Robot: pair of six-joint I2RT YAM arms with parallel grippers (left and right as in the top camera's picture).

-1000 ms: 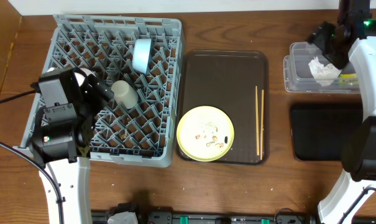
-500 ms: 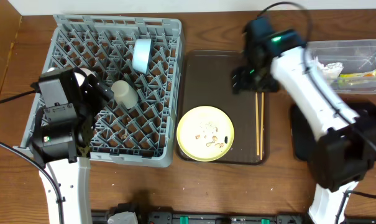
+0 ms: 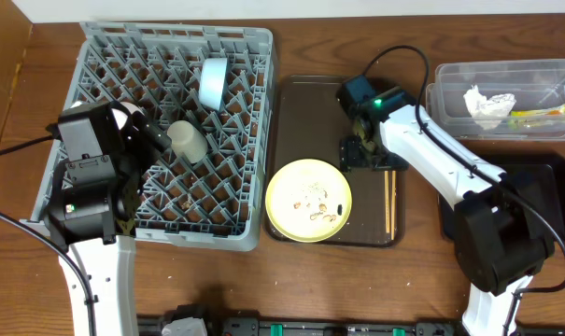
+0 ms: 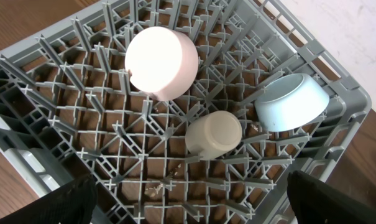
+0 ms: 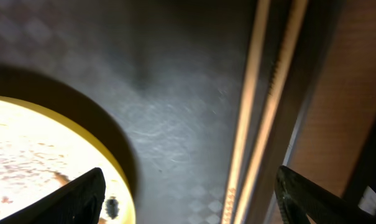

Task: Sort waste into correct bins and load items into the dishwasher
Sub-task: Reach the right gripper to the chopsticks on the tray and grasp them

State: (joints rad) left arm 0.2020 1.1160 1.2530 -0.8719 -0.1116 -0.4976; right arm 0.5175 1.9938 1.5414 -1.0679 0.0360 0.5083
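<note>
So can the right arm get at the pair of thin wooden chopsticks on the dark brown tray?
Probably yes. The right arm hangs just above the thin wooden chopsticks, jaws open; nothing covers them, and the pale yellow round plate lies clear beside them.

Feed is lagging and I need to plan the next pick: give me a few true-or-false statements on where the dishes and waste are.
1. The pale yellow plate sits in the grey dish rack. False: it lies on the brown tray, crumbs on it.
2. The chopsticks lie on the tray, right of the plate. True.
3. The white napkin is in the clear tub. True.
4. The cream cup stands on the tray. False: it is in the rack.
</note>
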